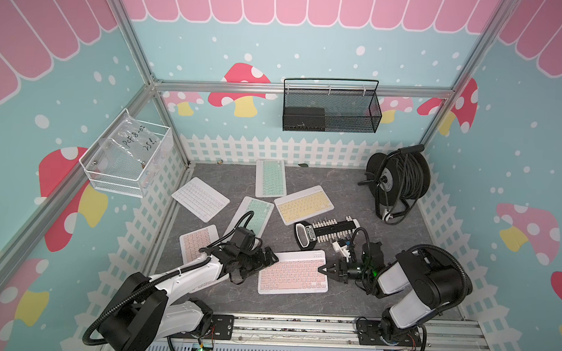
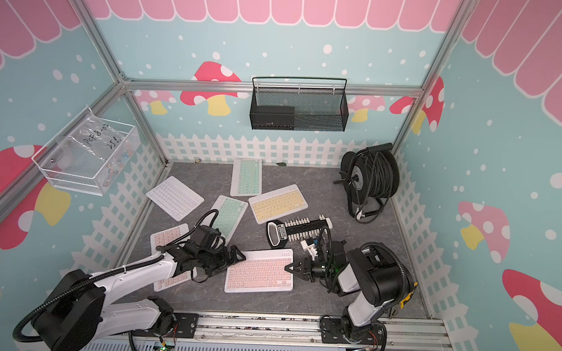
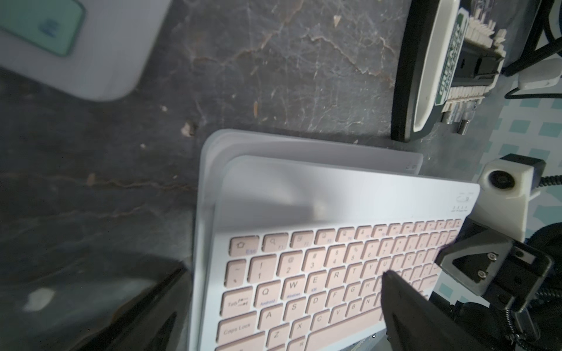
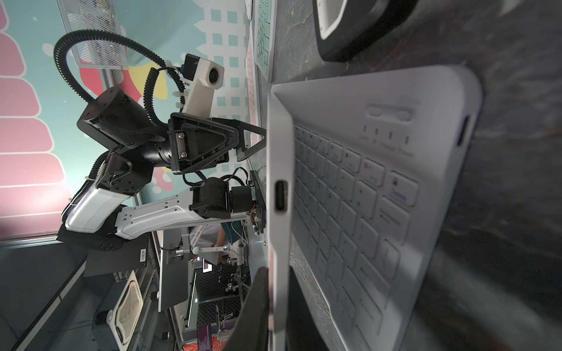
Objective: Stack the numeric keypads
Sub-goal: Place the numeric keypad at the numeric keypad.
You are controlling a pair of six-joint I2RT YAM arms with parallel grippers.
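Note:
A pink-keyed keypad [image 1: 293,271] [image 2: 259,271] lies at the front middle on top of another keypad [image 3: 304,146], slightly askew. My right gripper [image 1: 323,269] [image 4: 276,273] is shut on the upper keypad's right edge [image 4: 278,170], which is raised off the lower one [image 4: 395,152]. My left gripper [image 1: 269,258] [image 3: 273,304] stands open at the left end of that stack. One finger [image 3: 410,313] is over the keys and the other is beside the edge. Further keypads lie loose: green [image 1: 270,178], white [image 1: 200,199], green [image 1: 255,214], yellow [image 1: 304,204], and pink [image 1: 196,242] under the left arm.
A black peg holder [image 1: 327,232] lies just behind the stack, close to the right wrist. A cable reel [image 1: 396,184] stands at the back right. A black mesh basket [image 1: 331,106] and a white wire basket [image 1: 127,156] hang on the walls.

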